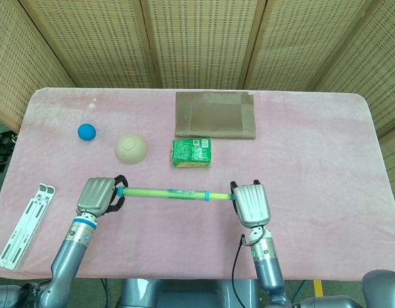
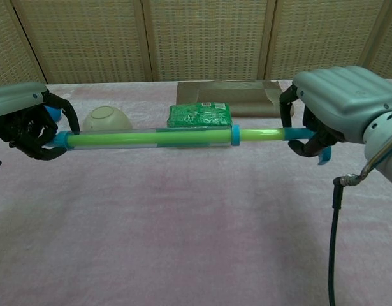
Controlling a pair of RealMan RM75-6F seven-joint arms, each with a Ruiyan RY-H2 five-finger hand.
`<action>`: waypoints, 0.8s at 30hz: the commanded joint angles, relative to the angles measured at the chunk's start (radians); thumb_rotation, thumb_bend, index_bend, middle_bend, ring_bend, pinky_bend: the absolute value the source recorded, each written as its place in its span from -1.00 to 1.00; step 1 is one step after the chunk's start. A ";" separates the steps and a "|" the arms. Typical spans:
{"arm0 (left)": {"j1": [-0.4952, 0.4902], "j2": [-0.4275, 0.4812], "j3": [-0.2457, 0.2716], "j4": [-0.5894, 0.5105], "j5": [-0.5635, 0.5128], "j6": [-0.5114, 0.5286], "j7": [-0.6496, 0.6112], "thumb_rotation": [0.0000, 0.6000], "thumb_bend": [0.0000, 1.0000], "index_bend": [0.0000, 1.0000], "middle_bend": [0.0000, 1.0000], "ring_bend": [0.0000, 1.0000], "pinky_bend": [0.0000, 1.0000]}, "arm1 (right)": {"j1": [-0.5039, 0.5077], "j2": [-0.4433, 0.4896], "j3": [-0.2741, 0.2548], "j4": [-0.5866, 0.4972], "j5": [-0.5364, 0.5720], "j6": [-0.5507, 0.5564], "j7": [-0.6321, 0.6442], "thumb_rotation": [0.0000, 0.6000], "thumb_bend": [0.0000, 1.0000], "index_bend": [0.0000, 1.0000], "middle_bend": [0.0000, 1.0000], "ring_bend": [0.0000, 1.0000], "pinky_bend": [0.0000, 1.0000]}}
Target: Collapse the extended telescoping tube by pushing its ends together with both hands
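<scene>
The telescoping tube [image 1: 175,193] [image 2: 151,138] is green with blue collars and a clear outer sleeve. It hangs level above the pink table, held at both ends. My left hand [image 1: 98,195] [image 2: 27,121] grips its left end, fingers curled round the blue cap. My right hand [image 1: 250,203] [image 2: 339,108] grips the right end, where a short bare green stretch shows past the blue collar [image 2: 235,134].
Behind the tube lie a green packet [image 1: 191,153], an upturned beige bowl [image 1: 131,148], a blue ball [image 1: 87,131] and a brown folded cloth [image 1: 215,115]. A white folding stand [image 1: 25,223] lies at the table's left front edge. A black cable [image 2: 334,242] hangs from my right wrist.
</scene>
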State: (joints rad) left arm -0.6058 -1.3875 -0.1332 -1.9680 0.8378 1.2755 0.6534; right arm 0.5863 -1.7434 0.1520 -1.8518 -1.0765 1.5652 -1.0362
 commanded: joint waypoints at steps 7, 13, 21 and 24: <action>0.010 0.072 0.028 0.003 -0.078 -0.055 -0.014 1.00 -0.68 -1.00 -1.00 -1.00 -0.98 | -0.029 0.077 0.019 -0.053 0.186 0.020 -0.170 1.00 -0.51 -0.73 -0.95 -0.94 -1.00; 0.047 0.113 0.057 0.004 -0.011 -0.064 -0.092 1.00 -0.69 -1.00 -1.00 -1.00 -1.00 | -0.054 0.129 0.015 -0.043 0.236 0.007 -0.137 1.00 -0.55 -0.78 -1.00 -1.00 -1.00; 0.176 0.132 0.141 0.076 0.265 0.089 -0.211 1.00 -0.65 -1.00 -1.00 -1.00 -1.00 | -0.143 0.260 -0.080 -0.023 0.104 -0.031 0.092 1.00 -0.55 -0.78 -1.00 -1.00 -1.00; 0.238 0.108 0.181 0.149 0.385 0.180 -0.245 1.00 -0.65 -1.00 -1.00 -1.00 -1.00 | -0.187 0.310 -0.153 0.012 -0.023 -0.047 0.233 1.00 -0.55 -0.79 -1.00 -1.00 -1.00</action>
State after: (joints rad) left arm -0.4466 -1.2629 -0.0071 -1.8991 1.0904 1.3475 0.4567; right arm 0.4511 -1.4949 0.0728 -1.8705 -0.9894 1.5390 -0.9232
